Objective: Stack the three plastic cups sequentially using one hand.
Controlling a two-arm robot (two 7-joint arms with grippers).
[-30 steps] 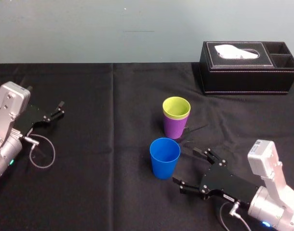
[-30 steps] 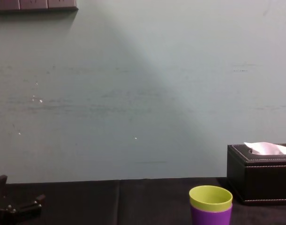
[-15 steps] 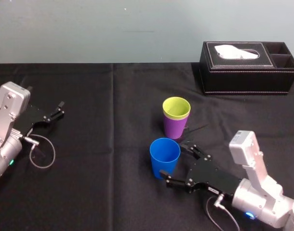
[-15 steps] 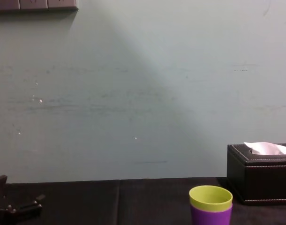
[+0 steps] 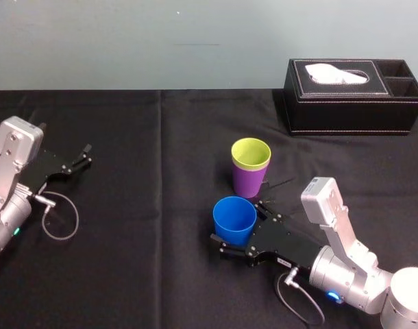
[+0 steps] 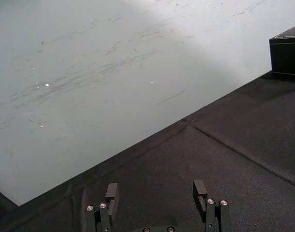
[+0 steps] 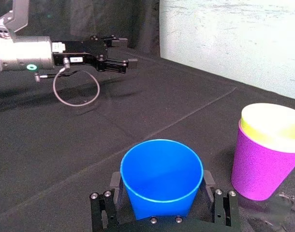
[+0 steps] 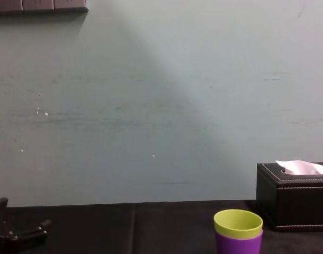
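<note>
The blue cup (image 5: 234,218) stands upright on the black table, near its middle. My right gripper (image 5: 240,224) lies low on the cloth, open, with one finger on each side of the blue cup (image 7: 162,175) and a thin gap at each. Just behind it stands the purple cup (image 5: 249,181) with the lime green cup (image 5: 251,153) nested inside it. The same pair shows as a purple cup (image 7: 258,166) and a green rim (image 7: 273,126) in the right wrist view and in the chest view.
A black tissue box (image 5: 353,96) sits at the back right of the table. My left gripper (image 5: 77,163) is parked at the far left, open on nothing (image 6: 155,191), with a cable loop (image 5: 60,218) beside it. Black cloth (image 5: 147,274) covers the table.
My right gripper slid forward and left along the table until its open fingers came to either side of the blue cup. The cups and the left arm stayed put.
</note>
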